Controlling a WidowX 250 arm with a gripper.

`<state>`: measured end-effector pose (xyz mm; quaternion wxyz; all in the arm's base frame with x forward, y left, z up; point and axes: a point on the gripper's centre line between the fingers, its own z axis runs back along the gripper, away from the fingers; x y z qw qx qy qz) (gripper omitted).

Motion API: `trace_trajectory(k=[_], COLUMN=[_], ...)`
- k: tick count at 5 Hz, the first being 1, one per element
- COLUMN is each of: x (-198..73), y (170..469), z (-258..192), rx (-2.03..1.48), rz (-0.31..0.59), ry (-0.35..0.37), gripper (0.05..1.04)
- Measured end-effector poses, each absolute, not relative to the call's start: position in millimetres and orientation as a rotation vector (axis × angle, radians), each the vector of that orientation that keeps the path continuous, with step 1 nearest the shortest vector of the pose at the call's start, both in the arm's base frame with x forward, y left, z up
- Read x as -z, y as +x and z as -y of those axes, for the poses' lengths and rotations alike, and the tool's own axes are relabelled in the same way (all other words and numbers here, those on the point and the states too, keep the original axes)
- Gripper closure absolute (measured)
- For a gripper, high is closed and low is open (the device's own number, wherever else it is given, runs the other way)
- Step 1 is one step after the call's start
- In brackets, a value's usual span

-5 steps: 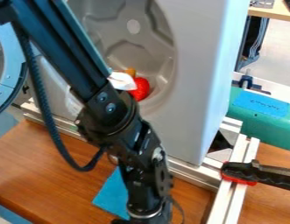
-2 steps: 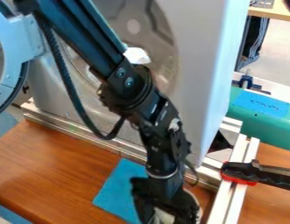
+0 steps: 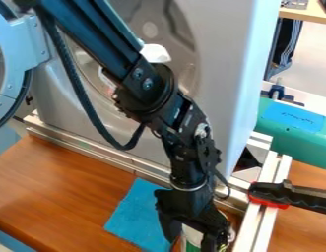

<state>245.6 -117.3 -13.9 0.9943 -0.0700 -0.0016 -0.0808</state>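
Grey machine (image 3: 221, 64): stood behind the fingers (image 3: 169, 225)
Worktop (image 3: 60, 182): spread below and left of them
Blue cloth (image 3: 133, 211): lay just left of them
Black clamp (image 3: 297, 198): sat to their right
Fingers: were open around the white-and-green can (image 3: 191, 237)
Can: was between them

green-white object (image 3: 192, 237) — cut off, partly hidden

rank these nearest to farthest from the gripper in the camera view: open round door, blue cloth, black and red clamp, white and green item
1. White and green item, right at the gripper
2. Blue cloth, just to the picture's left
3. Black and red clamp, picture's right
4. Open round door, picture's upper left edge
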Motion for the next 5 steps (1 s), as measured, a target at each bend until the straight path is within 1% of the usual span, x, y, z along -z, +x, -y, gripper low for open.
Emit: trace_trajectory(k=[1,2,3,4,5], x=[11,-6,-28,-40,-42], y=[248,259,243,223,216], z=[117,107,79,40,12], rx=[0.182,0.188,0.203,0.206,0.210], rz=[0.016,0.087,-0.015,-0.099,-0.159], ry=[-0.132,-0.104,-0.047,0.033,0.050], gripper=[0.083,0.083,0.083,0.083,0.083])
